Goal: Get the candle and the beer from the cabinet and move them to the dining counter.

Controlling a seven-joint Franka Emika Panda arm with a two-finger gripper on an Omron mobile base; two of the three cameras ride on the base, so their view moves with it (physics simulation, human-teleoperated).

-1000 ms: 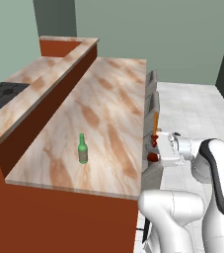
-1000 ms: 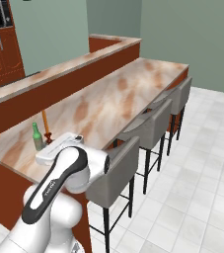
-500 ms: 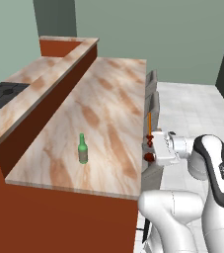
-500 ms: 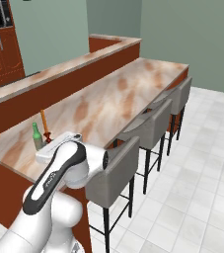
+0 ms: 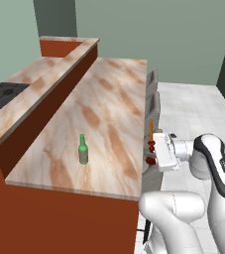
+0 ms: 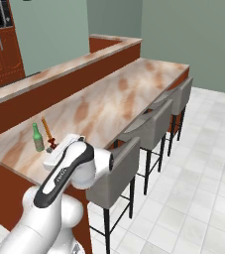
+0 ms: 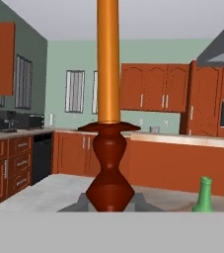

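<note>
Two task items at the dining bench, one standing and one gripped.

Largest was the dining bench (image 5: pixel 109 99), its marbled slab running away beside a row of grey stools (image 6: pixel 148 126). Wall cabinets (image 7: pixel 155 86) lined the far kitchen wall. The white arm reached to the slab's near stool-side edge, its pincer (image 5: pixel 152 153) clamped shut on the candle (image 5: pixel 150 134), held upright by its dark base. The beer (image 5: pixel 83 150) stood on the slab, well apart in the left base view.
</note>
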